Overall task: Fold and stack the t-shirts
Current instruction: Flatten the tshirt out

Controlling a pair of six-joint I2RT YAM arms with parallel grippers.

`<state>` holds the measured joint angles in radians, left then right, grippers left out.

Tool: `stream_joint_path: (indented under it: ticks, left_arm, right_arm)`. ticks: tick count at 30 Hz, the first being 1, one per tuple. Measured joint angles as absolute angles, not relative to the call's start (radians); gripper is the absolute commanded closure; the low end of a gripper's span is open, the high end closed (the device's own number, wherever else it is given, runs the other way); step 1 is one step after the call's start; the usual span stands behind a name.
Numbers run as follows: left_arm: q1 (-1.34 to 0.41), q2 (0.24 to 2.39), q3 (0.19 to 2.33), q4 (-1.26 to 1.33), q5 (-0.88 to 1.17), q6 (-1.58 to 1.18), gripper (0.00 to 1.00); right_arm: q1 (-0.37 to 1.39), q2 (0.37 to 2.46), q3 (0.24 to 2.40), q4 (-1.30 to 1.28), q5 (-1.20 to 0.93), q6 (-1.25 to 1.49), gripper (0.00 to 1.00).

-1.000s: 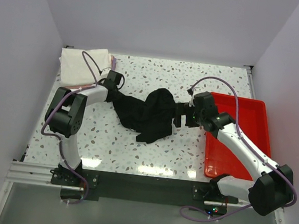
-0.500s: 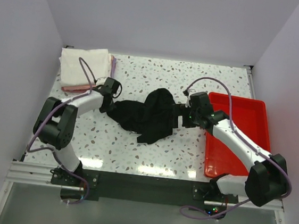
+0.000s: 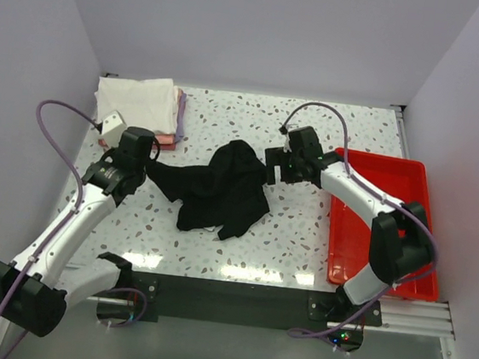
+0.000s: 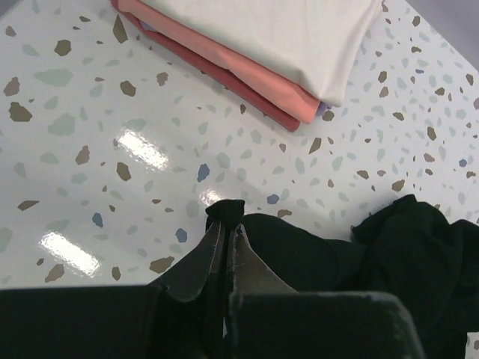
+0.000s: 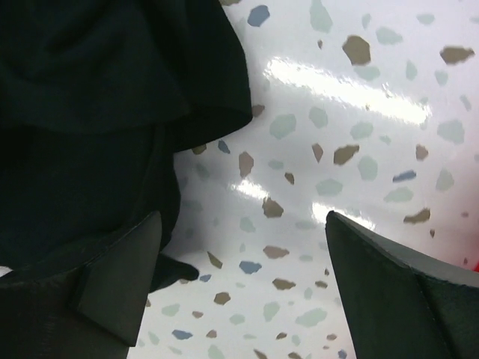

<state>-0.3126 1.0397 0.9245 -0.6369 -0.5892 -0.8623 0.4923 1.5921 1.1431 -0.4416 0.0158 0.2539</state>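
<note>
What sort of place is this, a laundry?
Probably a robot lab bench: plain white walls box in a speckled table, with a left arm and right arm bolted to its near edge.

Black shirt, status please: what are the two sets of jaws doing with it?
Left gripper: jaws shut on black shirt edge. Right gripper: jaws open beside its other side. Shirt crumpled mid-table, unfolded. Folded stack and red tray both apart from it.
</note>
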Motion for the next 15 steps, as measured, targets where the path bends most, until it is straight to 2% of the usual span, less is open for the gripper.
stream_joint_path:
  ticks: [12, 15]
  left_arm:
    - [-0.301, 1.036, 0.928, -0.707, -0.633, -0.876, 1.00]
    - [-0.301, 1.047, 0.928, -0.708, -0.634, -0.876, 1.00]
  right_arm:
    - [0.493, 1.857, 1.321, -0.413, -0.041, 0.064, 0.18]
    - [0.493, 1.919, 1.357, -0.395, -0.075, 0.049, 0.27]
